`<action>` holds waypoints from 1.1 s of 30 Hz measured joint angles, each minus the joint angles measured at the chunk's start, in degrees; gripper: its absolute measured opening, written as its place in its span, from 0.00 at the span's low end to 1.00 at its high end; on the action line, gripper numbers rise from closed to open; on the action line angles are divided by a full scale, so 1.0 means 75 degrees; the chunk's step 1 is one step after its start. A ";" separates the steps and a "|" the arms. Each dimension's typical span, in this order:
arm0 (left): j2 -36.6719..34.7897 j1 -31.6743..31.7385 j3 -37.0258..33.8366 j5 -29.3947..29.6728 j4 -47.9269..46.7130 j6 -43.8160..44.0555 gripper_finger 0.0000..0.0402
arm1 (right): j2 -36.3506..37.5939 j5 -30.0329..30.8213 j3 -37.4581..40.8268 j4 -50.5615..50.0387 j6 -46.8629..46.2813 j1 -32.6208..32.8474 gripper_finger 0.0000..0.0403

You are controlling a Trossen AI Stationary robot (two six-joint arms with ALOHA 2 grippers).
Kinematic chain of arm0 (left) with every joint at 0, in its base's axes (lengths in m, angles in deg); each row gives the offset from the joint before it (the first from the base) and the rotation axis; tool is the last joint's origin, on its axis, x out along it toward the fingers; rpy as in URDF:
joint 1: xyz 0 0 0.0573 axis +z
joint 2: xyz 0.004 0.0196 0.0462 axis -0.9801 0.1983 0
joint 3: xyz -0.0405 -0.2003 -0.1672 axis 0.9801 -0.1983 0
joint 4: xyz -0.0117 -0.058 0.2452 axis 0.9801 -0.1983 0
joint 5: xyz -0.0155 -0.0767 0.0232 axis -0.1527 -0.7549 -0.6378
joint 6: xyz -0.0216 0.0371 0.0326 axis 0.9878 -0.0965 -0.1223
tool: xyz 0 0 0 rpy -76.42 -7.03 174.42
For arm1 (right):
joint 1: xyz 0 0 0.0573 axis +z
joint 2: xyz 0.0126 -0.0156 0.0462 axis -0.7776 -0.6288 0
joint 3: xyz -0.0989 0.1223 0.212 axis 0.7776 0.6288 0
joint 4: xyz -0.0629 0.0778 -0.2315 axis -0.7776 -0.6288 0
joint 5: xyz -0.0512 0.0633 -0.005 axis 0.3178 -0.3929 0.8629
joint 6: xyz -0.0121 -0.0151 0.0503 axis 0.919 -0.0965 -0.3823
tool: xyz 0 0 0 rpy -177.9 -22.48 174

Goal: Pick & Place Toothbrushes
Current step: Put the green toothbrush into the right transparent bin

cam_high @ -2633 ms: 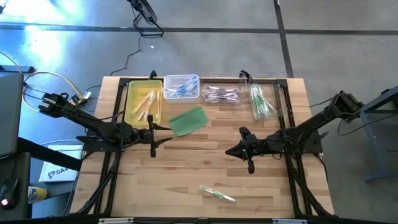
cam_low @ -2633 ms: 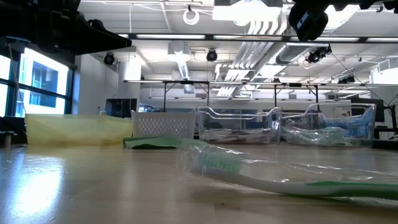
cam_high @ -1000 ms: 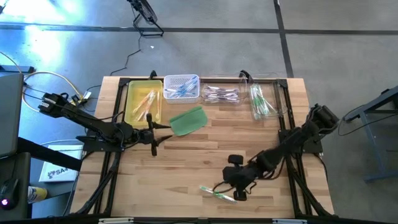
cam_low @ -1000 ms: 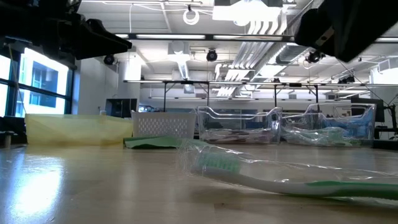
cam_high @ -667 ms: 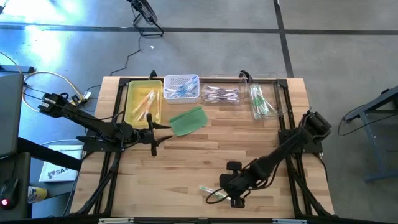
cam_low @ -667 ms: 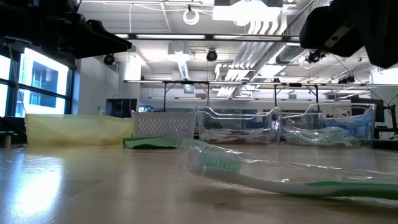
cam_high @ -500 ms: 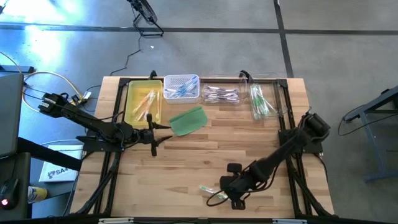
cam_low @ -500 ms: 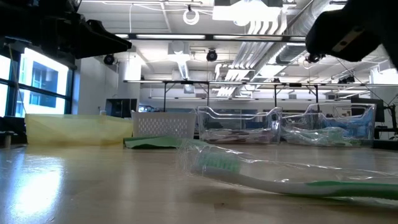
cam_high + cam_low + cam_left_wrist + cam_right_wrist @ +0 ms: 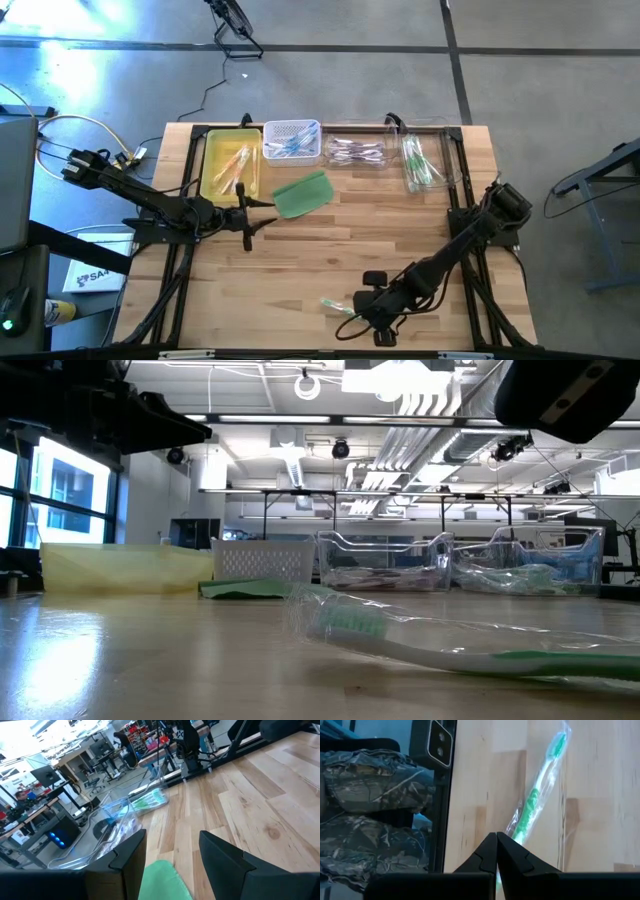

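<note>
Right gripper [image 9: 360, 312] is hovering low over the wrapped green toothbrush [image 9: 337, 305], its fingertips [image 9: 496, 851] pressed together and gripping nothing. That toothbrush is lying flat on the table [image 9: 320, 250], well apart from the bins [image 9: 350, 150]. Left gripper [image 9: 247, 212], parted, is waiting beside the green pad [image 9: 302, 194].

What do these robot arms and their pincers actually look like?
Both arms are dark, nearly black, built from slim jointed segments. The left arm trails pale looping cables near its base. The left gripper has two broad, flat, matte dark fingers; the right gripper has dark fingers that taper to narrow tips.
</note>
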 joint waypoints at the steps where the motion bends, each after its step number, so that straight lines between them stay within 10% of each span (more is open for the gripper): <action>1: 0.0001 0.0001 0.0000 0.0000 0.0000 0.0002 0.44 | 0.0003 0.0003 0.0000 0.0039 0.0000 0.0000 0.01; 15: 0.0001 0.0001 0.0000 -0.0003 -0.0003 0.0394 0.44 | 0.0003 0.0389 0.0006 0.0691 0.0341 -0.0067 0.03; 26: -0.0001 -0.0001 -0.0001 -0.0002 -0.0116 0.0393 0.44 | -0.0054 0.0588 0.0006 0.0681 0.0937 0.0161 0.40; 33: -0.0002 0.0001 -0.0003 -0.0003 -0.0169 0.0463 0.44 | -0.0806 0.0845 0.0015 0.0649 0.0959 0.0280 0.45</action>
